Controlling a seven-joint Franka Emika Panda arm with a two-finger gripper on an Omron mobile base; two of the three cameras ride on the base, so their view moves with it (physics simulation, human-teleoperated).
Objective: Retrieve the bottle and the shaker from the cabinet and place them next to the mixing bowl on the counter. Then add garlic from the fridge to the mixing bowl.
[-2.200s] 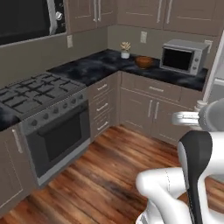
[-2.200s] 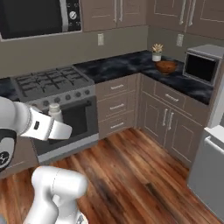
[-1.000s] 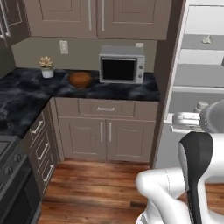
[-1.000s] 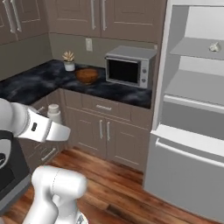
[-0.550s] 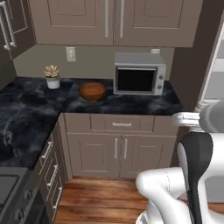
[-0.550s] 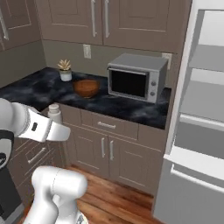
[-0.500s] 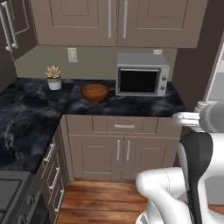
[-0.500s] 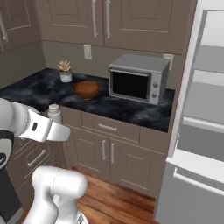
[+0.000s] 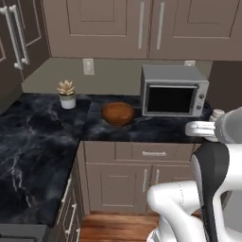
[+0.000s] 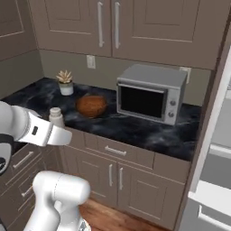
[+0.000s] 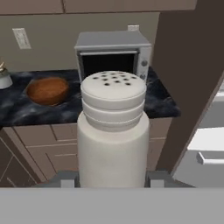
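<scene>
The off-white shaker with a holed, rounded top stands upright between my fingers, and my gripper is shut on it. In the base views the shaker sits at the hand, held in front of the counter's edge. The brown wooden mixing bowl rests on the black marble counter, just left of the microwave. Taupe wall cabinets hang above with doors closed. The yellow bottle is out of view.
A grey microwave stands right of the bowl. A white pot with a succulent sits by the back wall on the left. White fridge shelves show at the right. Base cabinet drawers line the front.
The whole scene has shifted as the base drove from the stove corner towards the microwave stretch of counter, now closer. The shaker has stayed in my gripper throughout.
</scene>
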